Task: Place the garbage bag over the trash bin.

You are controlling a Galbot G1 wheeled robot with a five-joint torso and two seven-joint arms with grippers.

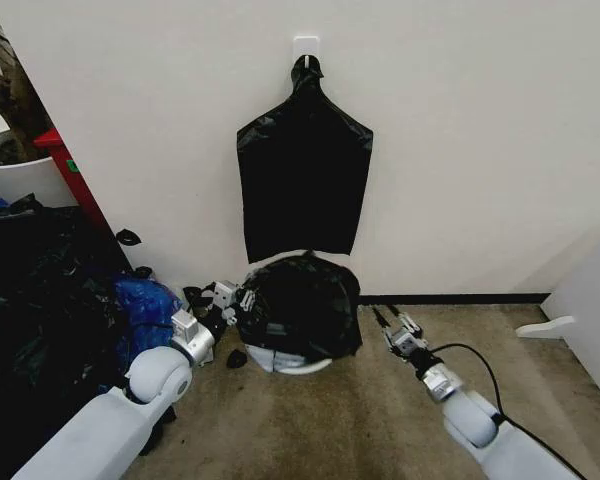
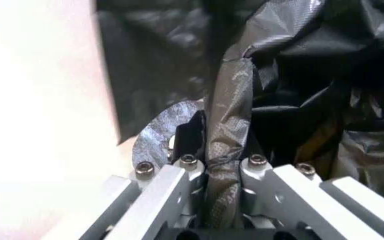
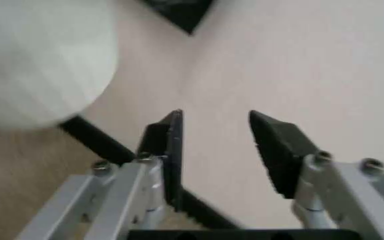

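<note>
We judge the draping step nearly done: garbage bag (image 1: 302, 303) covers most of the trash bin (image 1: 280, 362) on the floor, left claw (image 2: 227, 200) clamped on its edge, right claw (image 3: 215, 145) apart beside it; next, pull the hem down.

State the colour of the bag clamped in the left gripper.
Glossy black garbage bag, clearest in the left wrist view.

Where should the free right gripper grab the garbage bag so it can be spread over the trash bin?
Probably the garbage bag's loose edge on the robot's right side, coming in from the right, opposite the left gripper. That gripper is shut on a bunched fold at the left edge, while the right gripper hangs open beside the bag. The film lies crumpled over the trash bin, so a pinched fold suits better than flat film.
</note>
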